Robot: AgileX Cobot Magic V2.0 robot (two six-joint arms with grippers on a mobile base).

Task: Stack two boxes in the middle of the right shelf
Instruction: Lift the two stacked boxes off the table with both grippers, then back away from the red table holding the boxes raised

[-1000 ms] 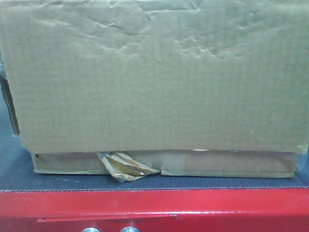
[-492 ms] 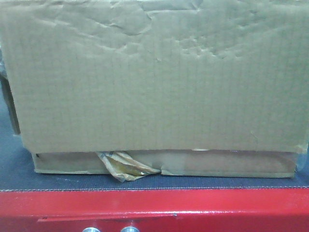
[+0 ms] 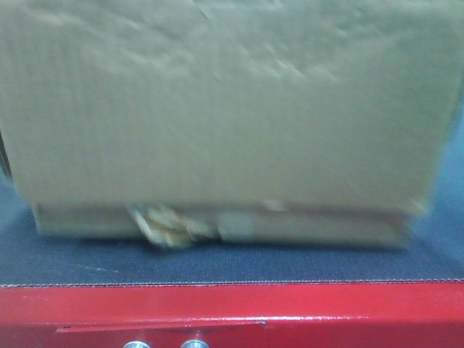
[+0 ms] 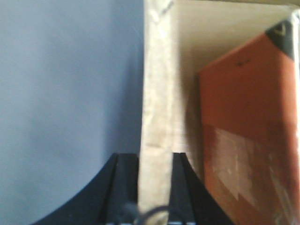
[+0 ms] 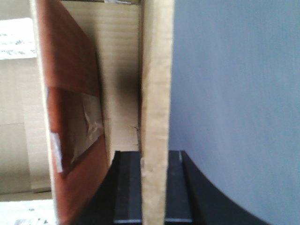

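The large brown cardboard box (image 3: 225,101) fills the front view, blurred, with torn yellowish tape (image 3: 163,225) near its bottom. It sits on the dark mat. In the left wrist view my left gripper (image 4: 154,187) is shut on the large box's wall edge (image 4: 157,93), one black finger on each side. In the right wrist view my right gripper (image 5: 153,187) is shut on the opposite wall edge (image 5: 157,84) the same way. The steel shelf is out of view.
A dark matted platform (image 3: 232,264) with a red front edge (image 3: 232,308) carries the large box. Inside the large box stands an orange-red carton, seen in the left wrist view (image 4: 248,126) and the right wrist view (image 5: 70,108).
The large box has shifted left and a little up or back in the front view, and the picture has gone blurred with motion. More dark mat shows in front of it.
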